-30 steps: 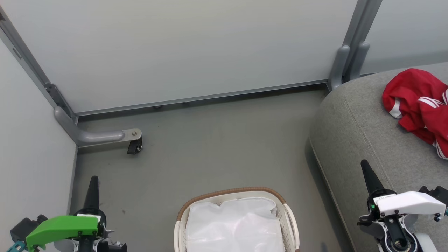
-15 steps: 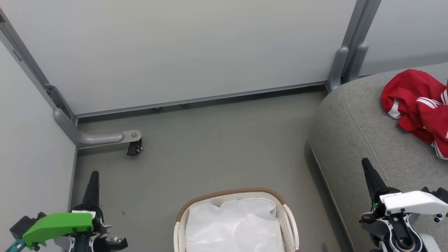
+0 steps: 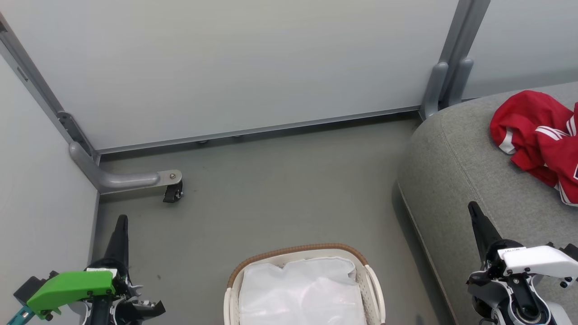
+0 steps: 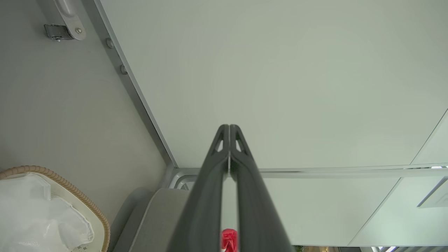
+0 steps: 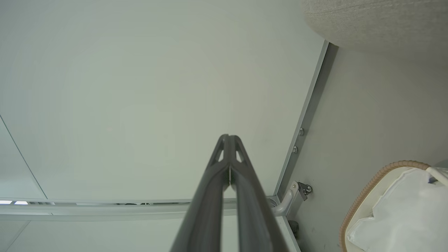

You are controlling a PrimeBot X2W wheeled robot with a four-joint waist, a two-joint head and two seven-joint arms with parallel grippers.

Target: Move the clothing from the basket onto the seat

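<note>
Pale wall panels (image 3: 226, 67) close off the far side, with grey floor (image 3: 280, 189) below them. The grey seat (image 3: 460, 171) takes up the right of the head view, its rounded corner toward the wall. The basket (image 3: 293, 249) stands on the floor at bottom centre, just left of the seat, and holds only a white liner (image 3: 302, 293). The red clothing (image 3: 537, 131) lies bunched on the seat near its far right edge, white stripes showing, well apart from the basket. The right gripper (image 3: 473, 206) hangs over the seat's near part, tip pointing toward the wall; the clothing is beyond it and to its right, not touched. The left gripper (image 3: 122, 219) is over the floor at lower left, far from the clothing and left of the basket. In the wrist views both the left gripper (image 4: 229, 126) and the right gripper (image 5: 228, 136) have their fingers pressed together at the tips, pinching nothing. A small caster (image 3: 171, 193) sits on the floor by the left wall.
</note>
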